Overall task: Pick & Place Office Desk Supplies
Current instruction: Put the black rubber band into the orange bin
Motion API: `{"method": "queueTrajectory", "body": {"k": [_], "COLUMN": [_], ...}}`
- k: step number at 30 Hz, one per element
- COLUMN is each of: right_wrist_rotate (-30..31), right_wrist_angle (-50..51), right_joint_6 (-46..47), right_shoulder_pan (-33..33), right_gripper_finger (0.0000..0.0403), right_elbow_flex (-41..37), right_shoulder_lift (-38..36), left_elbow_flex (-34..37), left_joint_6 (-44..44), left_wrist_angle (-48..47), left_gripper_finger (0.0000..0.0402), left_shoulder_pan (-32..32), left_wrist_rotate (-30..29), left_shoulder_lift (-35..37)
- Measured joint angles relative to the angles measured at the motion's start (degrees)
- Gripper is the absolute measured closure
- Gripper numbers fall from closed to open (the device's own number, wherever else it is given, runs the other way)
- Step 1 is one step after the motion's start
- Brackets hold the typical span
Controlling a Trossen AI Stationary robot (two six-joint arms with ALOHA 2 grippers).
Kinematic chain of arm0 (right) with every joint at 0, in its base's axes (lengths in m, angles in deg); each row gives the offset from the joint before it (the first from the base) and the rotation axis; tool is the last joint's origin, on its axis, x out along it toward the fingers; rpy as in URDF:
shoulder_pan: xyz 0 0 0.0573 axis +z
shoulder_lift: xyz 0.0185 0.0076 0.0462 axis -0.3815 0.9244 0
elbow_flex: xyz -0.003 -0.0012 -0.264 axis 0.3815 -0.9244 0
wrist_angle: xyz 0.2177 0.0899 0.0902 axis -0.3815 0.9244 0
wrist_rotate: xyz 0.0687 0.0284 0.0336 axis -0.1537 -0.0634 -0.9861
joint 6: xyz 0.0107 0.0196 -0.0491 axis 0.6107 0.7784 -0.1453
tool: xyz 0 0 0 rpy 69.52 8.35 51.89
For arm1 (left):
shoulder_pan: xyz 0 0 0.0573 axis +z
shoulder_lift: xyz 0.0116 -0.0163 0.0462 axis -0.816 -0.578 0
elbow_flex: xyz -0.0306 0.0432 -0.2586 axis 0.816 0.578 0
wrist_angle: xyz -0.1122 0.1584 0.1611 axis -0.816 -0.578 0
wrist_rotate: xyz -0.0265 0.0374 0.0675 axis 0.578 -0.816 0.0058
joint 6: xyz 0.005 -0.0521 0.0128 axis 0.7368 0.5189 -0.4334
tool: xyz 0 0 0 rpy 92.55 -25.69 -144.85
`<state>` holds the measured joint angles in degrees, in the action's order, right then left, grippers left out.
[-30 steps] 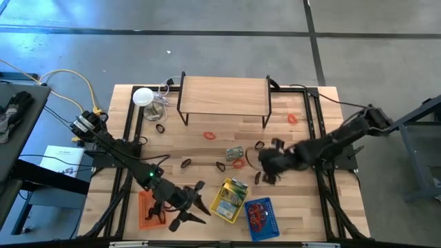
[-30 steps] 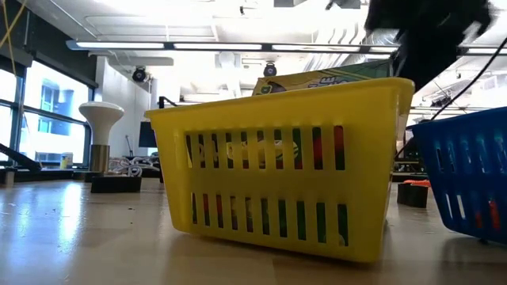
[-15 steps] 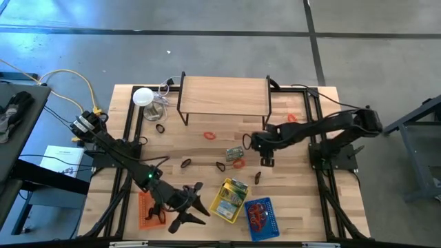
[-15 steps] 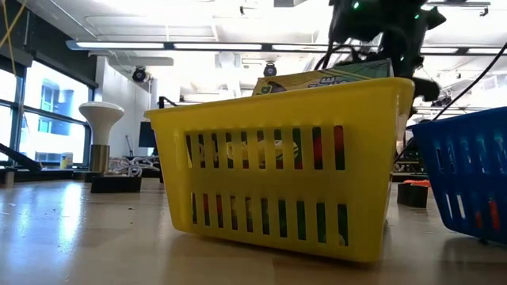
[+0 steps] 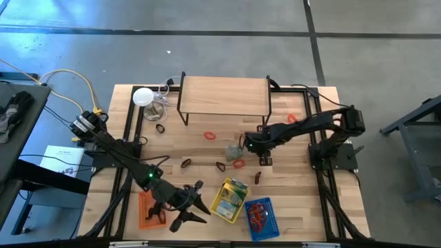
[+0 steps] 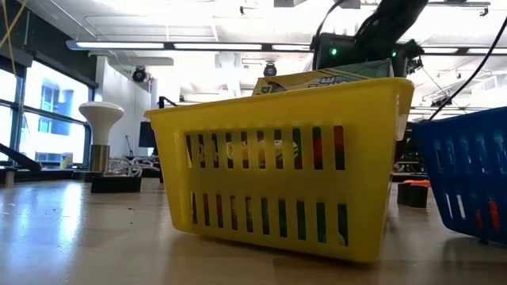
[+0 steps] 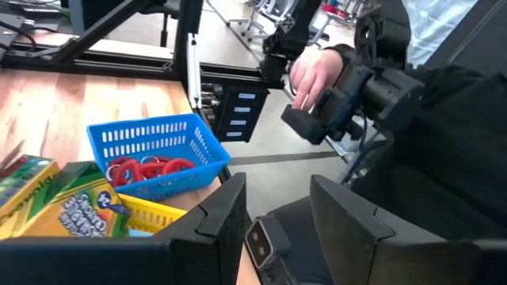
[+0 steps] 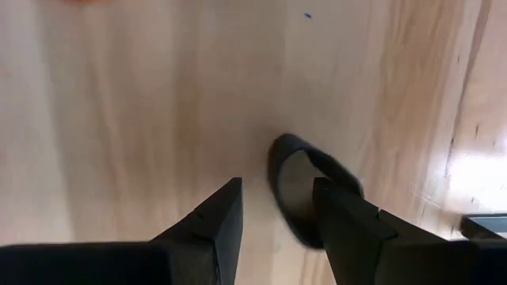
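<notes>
My right gripper [image 5: 246,143] [image 8: 273,206] is open and points down at mid table. A black loop-shaped clip [image 8: 310,190] lies flat on the wood just ahead of it, partly behind one fingertip. A green-and-silver packet [image 5: 234,151] lies right beside the gripper. Red rubber bands [image 5: 210,135] [image 5: 238,163] [image 5: 292,118] and more black clips [image 5: 186,163] [image 5: 220,166] [image 5: 257,177] lie scattered on the table. My left gripper [image 5: 198,205] [image 7: 277,202] waits open near the table's near edge, between the orange basket [image 5: 147,210] and the yellow basket [image 5: 231,198].
The yellow basket [image 6: 285,190] holds a crayon box; the blue basket [image 5: 260,215] [image 7: 154,158] holds red rubber bands. A wooden shelf on black legs [image 5: 224,96] stands at the far side, with a white disc and wiring [image 5: 142,96] to its left. A person's hand [image 7: 317,75] shows beyond the table.
My right gripper has swung from above the table's right middle toward the left and slightly toward the far edge. It now stands over the black clip beside the green packet.
</notes>
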<state>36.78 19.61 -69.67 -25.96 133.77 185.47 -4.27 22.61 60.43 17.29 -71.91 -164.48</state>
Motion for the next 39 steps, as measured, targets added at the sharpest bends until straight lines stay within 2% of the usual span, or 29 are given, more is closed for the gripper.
{"method": "queueTrajectory", "body": {"k": [6, 9, 11, 13, 19, 25, 29, 35, 39], "right_wrist_rotate": [-2.73, -3.23, -3.05, -2.25, 4.5, 13.61, 16.09, 24.49, 32.49], "right_wrist_angle": [-0.6, -0.53, -0.21, -0.17, 3.79, 16.21, 22.14, 20.86, 10.5], "right_joint_6": [0.56, 1.14, 1.24, 1.66, 6.56, 16.87, 24.65, 32.74, 30.23], "right_shoulder_pan": [-2.46, -2.47, -1.96, -1.35, 3.25, 12.77, 21.13, 36.13, 44.44], "right_gripper_finger": [0.0275, 0.0319, 0.0364, 0.0391, 0.04, 0.0401, 0.0401, 0.04, 0.04], "right_elbow_flex": [0.26, 0.24, 0.14, 0.12, 1.4, 8.32, 14.47, 22.48, 24.28], "right_shoulder_lift": [2.34, 2.38, 1.99, 1.92, 2.15, 2.18, 2.1, 2.07, 2.01], "left_elbow_flex": [0.0, 0.0, 0.01, 0.01, 0.01, 0.01, 0.01, 0.01, -0.01], "left_joint_6": [-0.01, -0.02, -0.02, -0.02, -0.18, -5.63, -8.11, -12.79, -18.5], "left_wrist_angle": [-0.03, -0.26, -0.3, -0.3, -1.42, -3.86, -3.88, -4.1, 0.24], "left_gripper_finger": [0.0265, 0.0265, 0.0265, 0.0265, 0.0265, 0.0265, 0.0265, 0.0265, 0.0265], "left_shoulder_pan": [0.54, 0.54, 0.54, 0.54, 0.54, 0.54, 0.47, 0.36, 0.36], "left_wrist_rotate": [0.02, 0.02, 0.02, 0.04, 0.02, -1.42, -4.14, -8.24, -11.39], "left_shoulder_lift": [0.0, 0.0, 0.0, 0.0, 0.0, 0.0, 0.0, -0.07, -3.7]}}
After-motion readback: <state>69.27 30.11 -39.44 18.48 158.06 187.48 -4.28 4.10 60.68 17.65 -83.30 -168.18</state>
